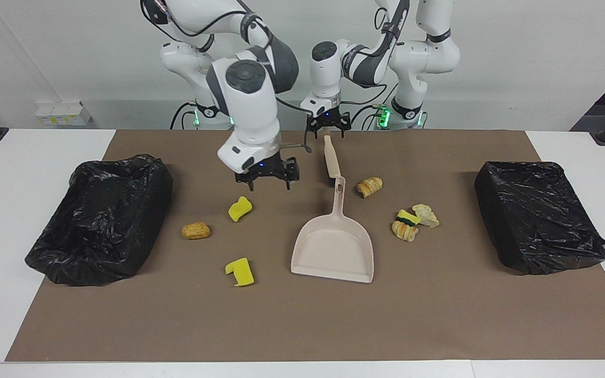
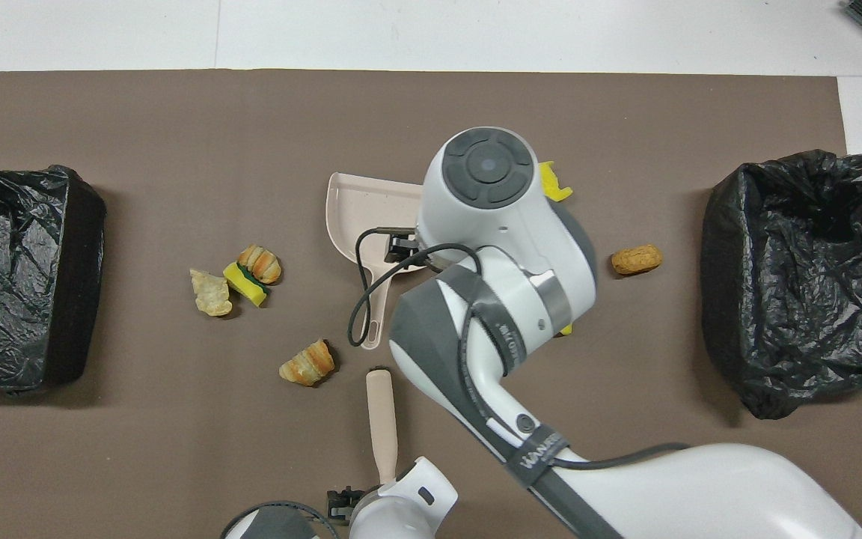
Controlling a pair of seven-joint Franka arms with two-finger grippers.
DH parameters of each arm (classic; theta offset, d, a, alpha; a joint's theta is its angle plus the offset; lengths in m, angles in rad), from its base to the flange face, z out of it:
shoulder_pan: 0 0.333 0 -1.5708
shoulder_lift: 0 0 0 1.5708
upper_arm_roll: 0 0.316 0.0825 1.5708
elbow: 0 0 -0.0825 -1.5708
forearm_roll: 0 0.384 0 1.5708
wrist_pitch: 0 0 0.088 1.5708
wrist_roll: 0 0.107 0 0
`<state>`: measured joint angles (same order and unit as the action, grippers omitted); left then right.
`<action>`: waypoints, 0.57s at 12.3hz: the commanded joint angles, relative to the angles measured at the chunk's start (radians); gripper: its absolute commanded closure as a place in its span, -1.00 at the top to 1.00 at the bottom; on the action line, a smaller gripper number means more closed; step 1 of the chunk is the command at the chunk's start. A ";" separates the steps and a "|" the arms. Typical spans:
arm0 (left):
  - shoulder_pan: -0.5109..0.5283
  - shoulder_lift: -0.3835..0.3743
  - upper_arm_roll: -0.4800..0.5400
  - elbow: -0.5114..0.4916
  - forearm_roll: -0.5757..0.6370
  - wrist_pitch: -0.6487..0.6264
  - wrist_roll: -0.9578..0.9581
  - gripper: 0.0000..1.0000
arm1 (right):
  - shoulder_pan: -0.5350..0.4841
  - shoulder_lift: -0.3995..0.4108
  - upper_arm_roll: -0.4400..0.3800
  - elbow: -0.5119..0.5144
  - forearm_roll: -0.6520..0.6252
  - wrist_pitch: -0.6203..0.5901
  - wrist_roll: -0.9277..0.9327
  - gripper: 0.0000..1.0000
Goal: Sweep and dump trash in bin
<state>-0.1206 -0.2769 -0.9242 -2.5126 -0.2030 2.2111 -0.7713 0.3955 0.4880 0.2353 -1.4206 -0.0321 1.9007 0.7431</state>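
Trash near the right tool: you have a bright yellow sponge chunk [image 1: 240, 208] lying on the mat under the right arm. A tan-brown bread lump [image 1: 196, 230] and a second notched yellow sponge chunk [image 1: 240, 272] lie past it, toward the right arm's end.
Trash near the left tool: a striped pastry piece [image 1: 369, 186] lies beside the dustpan's handle. A green-backed yellow sponge [image 1: 406, 217], a pale crust lump [image 1: 426, 214] and another striped pastry [image 1: 404, 231] sit bunched together, touching, toward the left arm's end.
Beige plastic dustpan [image 1: 334, 252]: flat on the mat, empty, its handle pointing at the robots. No tool holds it.
Beige brush [image 1: 330, 157]: lying in line with that handle, its dark end almost meeting the handle's tip.
Right tool: hanging over the dustpan, near where the scoop meets the handle, jaws apart, nothing in them.
Left tool [image 1: 327, 127]: right over the brush handle's end. It has not gripped yet.
Black-bagged bins: one [image 1: 100, 215] at the right arm's end, one [image 1: 539, 215] at the left arm's end. No trash shows in either.
Brown mat [image 1: 302, 325]: covers the white tabletop [image 1: 19, 157].
Progress: by my reading you are at the very start, since all seven scraps lie loose.
Left to do: picking up the brush and pan, sweeping and dumping.
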 commanded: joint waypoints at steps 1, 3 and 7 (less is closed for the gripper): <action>-0.014 -0.013 0.004 -0.022 -0.021 0.022 0.000 0.24 | 0.054 0.099 -0.005 0.078 -0.038 0.046 0.103 0.72; -0.017 -0.013 0.004 -0.019 -0.021 0.019 0.006 -0.10 | 0.098 0.113 -0.005 0.080 -0.049 0.060 0.172 0.41; -0.021 -0.015 0.004 -0.017 -0.021 0.010 0.027 -1.00 | 0.121 0.118 0.003 0.057 -0.049 0.075 0.217 0.32</action>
<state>-0.1255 -0.2769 -0.9258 -2.5133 -0.2030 2.2110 -0.7618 0.5096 0.5930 0.2334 -1.3754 -0.0647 1.9676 0.9257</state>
